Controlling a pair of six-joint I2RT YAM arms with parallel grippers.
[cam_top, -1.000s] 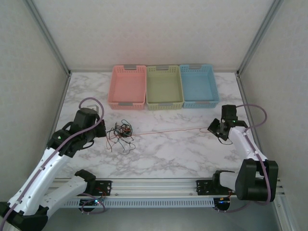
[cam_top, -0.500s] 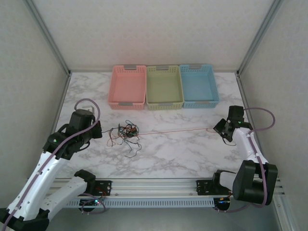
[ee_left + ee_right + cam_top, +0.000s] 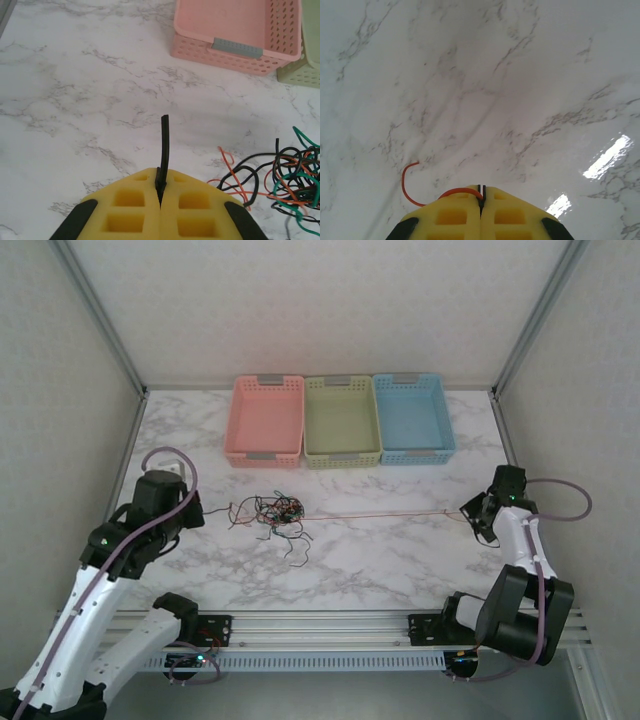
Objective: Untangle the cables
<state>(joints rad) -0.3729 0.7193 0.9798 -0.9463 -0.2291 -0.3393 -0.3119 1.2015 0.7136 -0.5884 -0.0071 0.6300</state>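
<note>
Yellow-fingered left gripper (image 3: 161, 194), near the table's (image 3: 390, 565) left edge, is clamped fully shut on a black wire (image 3: 164, 145), likely to anchor the clump of cables (image 3: 276, 511) lying left of the table's middle. From the clump an orange-red wire (image 3: 380, 514) runs taut to the right gripper (image 3: 481, 196), closed tight on its end near the right edge. Opposed holds look meant to draw that strand free.

White shells and black joint housings are seen on the left arm (image 3: 88, 598), lower left of the frame, and the right arm (image 3: 522, 540), lower right. A lavender cable (image 3: 165, 452) is looped off each. Yellow pads with square recesses are fitted to the left gripper (image 3: 161, 189) and the right gripper (image 3: 481, 196). Small lights, possibly blue, are glimpsed under the rail (image 3: 320, 625).
</note>
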